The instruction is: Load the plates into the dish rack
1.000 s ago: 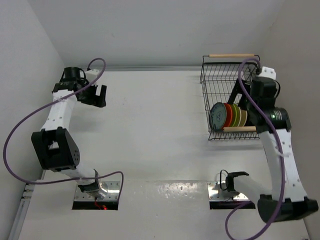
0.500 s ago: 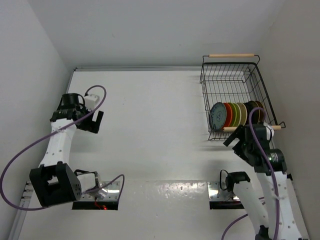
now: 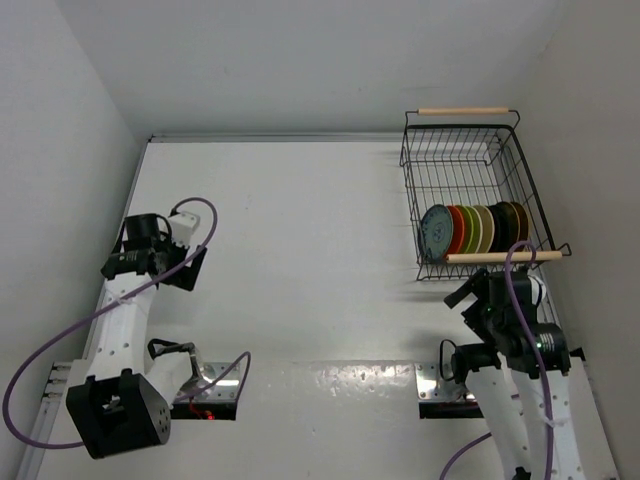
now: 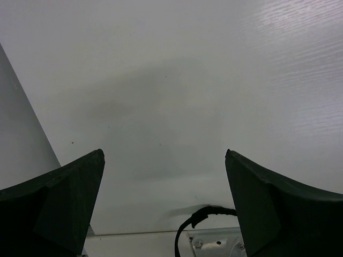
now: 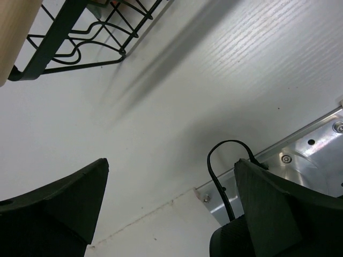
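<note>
Judged as final stage: plates [image 3: 468,229] already inside dish rack [image 3: 452,170], just ahead of right hand [image 5: 171,163], far off to the right of left hand [image 4: 163,155]. Both hands spread wide, holding nothing. Standing on edge, faces pointing left; row axis left-right along near wooden handle [image 3: 500,257]. Next move probably just parking both arms, clear of rack.

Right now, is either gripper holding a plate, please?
No; the left gripper and right gripper are both open and empty in their wrist views.
</note>
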Robot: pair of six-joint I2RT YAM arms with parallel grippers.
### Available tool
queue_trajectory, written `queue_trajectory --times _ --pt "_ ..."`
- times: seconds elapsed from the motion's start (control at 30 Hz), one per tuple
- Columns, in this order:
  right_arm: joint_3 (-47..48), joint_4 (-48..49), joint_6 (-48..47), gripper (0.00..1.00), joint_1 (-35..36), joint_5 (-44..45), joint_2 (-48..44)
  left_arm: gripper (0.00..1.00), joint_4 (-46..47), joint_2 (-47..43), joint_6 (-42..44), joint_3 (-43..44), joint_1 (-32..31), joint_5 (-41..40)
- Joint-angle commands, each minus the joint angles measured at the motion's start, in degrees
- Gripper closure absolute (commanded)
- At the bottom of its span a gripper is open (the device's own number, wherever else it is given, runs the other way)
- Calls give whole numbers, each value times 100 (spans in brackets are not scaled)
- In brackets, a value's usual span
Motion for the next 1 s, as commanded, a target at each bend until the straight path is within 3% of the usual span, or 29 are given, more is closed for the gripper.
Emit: queue_trajectory --times 0.0,0.97 --pt "-90 -181 -41 0 -10 -123 -136 0 109 -152 12 -28 61 -4" --pt "-55 -515 -586 0 -10 -158 -312 0 162 -478 117 -441 61 -162"
